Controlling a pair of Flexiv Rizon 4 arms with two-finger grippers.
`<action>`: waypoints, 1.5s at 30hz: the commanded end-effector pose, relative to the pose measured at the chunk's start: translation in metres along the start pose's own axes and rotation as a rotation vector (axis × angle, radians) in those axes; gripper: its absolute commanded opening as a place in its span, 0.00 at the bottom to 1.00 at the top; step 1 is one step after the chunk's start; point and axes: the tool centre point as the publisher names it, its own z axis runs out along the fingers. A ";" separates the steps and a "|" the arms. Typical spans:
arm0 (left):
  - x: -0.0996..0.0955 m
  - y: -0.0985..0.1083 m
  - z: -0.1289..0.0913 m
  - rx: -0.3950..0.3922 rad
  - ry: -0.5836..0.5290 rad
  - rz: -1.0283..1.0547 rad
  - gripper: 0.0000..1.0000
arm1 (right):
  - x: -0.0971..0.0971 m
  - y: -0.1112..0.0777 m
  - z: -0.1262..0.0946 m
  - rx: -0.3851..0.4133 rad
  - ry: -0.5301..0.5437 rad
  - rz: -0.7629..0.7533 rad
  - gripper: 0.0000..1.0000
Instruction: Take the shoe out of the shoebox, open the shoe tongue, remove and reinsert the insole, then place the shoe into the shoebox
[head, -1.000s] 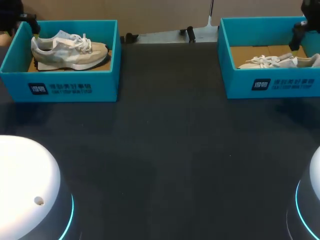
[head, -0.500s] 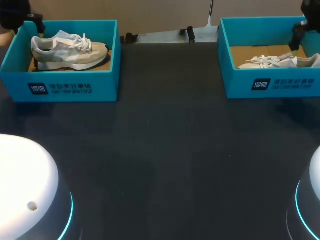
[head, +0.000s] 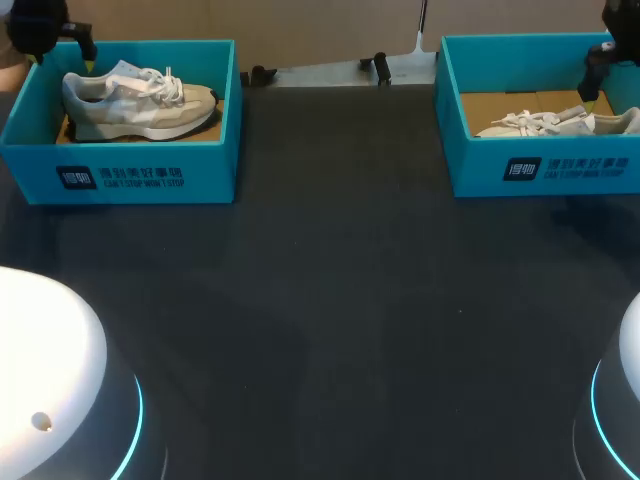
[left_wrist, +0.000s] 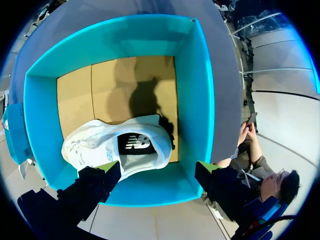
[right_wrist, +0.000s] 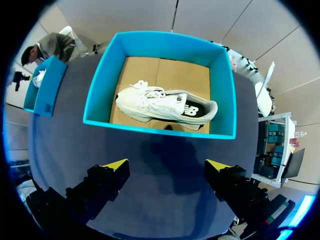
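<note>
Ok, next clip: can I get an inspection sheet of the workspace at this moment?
Surface: dark table, with one teal box at each far corner.
Job's things: left shoebox holds a grey-and-white shoe; right shoebox holds a white shoe. Neither shoe is out yet.
Clutter: nothing seen.
Grippers: left gripper open, holding nothing, above the left shoebox at the shoe's heel end; right gripper open, holding nothing, above the table with the right shoebox ahead of it.
Cables: nothing seen.
Surroundings: grey plate with black clamps at the table's far edge, between the boxes.
</note>
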 end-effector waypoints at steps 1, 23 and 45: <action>0.000 0.009 0.010 0.025 -0.004 0.002 0.97 | 0.000 0.000 0.000 0.000 -0.001 0.001 1.00; 0.013 0.012 0.054 0.125 -0.025 -0.015 0.78 | 0.000 0.000 0.000 0.000 -0.001 0.001 1.00; 0.014 -0.005 0.075 0.182 -0.032 0.022 0.49 | 0.000 0.000 0.000 0.000 -0.001 0.001 1.00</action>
